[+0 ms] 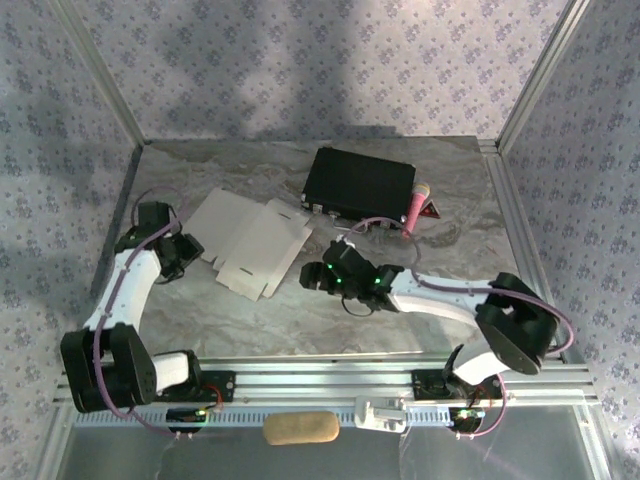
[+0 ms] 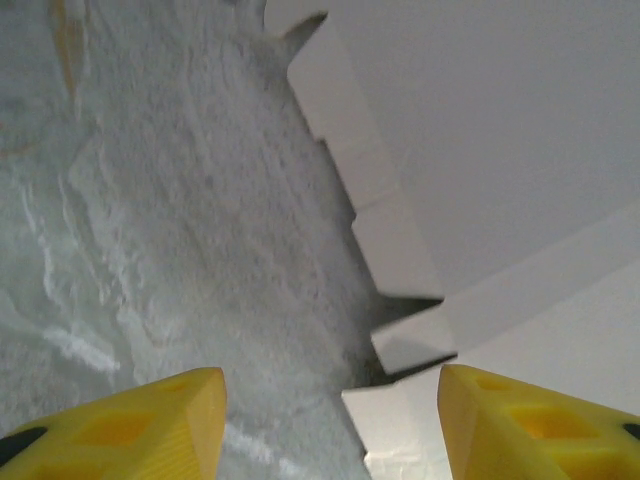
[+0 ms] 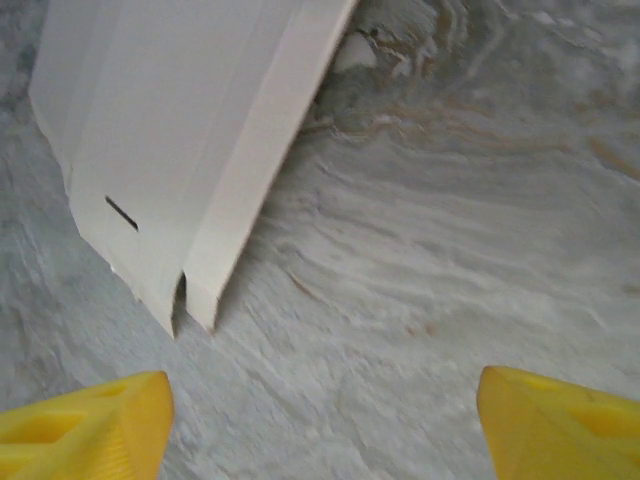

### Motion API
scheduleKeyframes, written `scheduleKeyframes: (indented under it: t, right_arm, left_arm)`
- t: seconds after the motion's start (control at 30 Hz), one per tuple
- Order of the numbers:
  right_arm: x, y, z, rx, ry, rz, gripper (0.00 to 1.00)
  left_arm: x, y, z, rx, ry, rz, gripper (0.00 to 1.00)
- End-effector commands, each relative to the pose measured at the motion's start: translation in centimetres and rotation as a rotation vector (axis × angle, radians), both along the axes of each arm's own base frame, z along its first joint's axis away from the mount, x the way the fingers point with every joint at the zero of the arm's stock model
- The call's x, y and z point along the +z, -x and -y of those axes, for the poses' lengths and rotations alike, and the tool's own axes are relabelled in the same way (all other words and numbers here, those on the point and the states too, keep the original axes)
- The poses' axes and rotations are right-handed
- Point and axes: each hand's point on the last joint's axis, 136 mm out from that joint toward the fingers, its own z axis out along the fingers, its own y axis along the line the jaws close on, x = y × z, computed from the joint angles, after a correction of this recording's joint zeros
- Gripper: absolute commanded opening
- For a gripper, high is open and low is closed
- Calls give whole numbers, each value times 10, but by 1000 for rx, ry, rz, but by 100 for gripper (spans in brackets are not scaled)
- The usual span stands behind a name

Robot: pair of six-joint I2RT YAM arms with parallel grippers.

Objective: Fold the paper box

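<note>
The paper box (image 1: 250,240) lies as a flat white die-cut sheet on the marble table, left of centre. My left gripper (image 1: 190,252) sits at its left edge, open, yellow fingers (image 2: 150,425) straddling the notched flap edge (image 2: 400,300) without closing on it. My right gripper (image 1: 318,276) hovers just right of the sheet, open, yellow fingertips (image 3: 90,430) wide apart over bare marble. The sheet's lower corner with a small slot (image 3: 122,212) shows in the right wrist view at upper left.
A black hard case (image 1: 360,185) lies behind the sheet, with a pink-and-red object (image 1: 418,205) at its right end. Metal frame rails (image 1: 110,210) border the table. A tan pad (image 1: 300,429) rests on the near rail.
</note>
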Motion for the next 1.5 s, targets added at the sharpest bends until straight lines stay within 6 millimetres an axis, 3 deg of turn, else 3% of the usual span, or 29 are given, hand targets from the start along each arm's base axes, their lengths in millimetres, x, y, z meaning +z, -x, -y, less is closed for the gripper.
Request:
scheduleKeyframes:
  t: [0.0, 0.13, 0.3, 0.5, 0.7, 1.0, 1.1, 1.17, 1.3, 1.4, 1.47]
  right_arm:
    - [1, -28, -22, -55, -151, -45, 75]
    - [-13, -51, -46, -69, -233, -89, 70]
    - [-26, -70, -74, -72, -291, -128, 61]
    - [-48, -78, -80, -127, -322, -182, 59]
    - [-57, -83, -85, -148, -368, -208, 58]
    - [-47, -88, -90, -159, -483, -174, 51]
    - [-40, -92, -95, -149, -532, -155, 35]
    - [-36, -94, -97, -148, -559, -148, 19]
    - [-25, -96, -97, -167, -578, -127, 0]
    - [-9, -95, -98, -172, -591, -104, 0]
    - [6, -93, -99, -171, -597, -86, 0]
  left_arm:
    - [12, -30, -15, 12, -33, 69, 57]
    - [0, -46, -31, 85, -3, 45, 55]
    - [-24, -55, -35, 111, 2, -7, 53]
    - [-57, -51, -34, 122, 19, -62, 51]
    - [-68, -47, -32, 117, 23, -75, 50]
    - [-80, -42, -18, 72, 30, -108, 44]
    - [-81, -40, -15, 66, 31, -111, 43]
    - [-78, -38, -15, 67, 27, -104, 43]
    - [-55, -35, -14, 57, -7, -65, 42]
    - [-5, -30, -12, 51, -76, 56, 53]
    - [39, -22, 0, 13, -131, 172, 61]
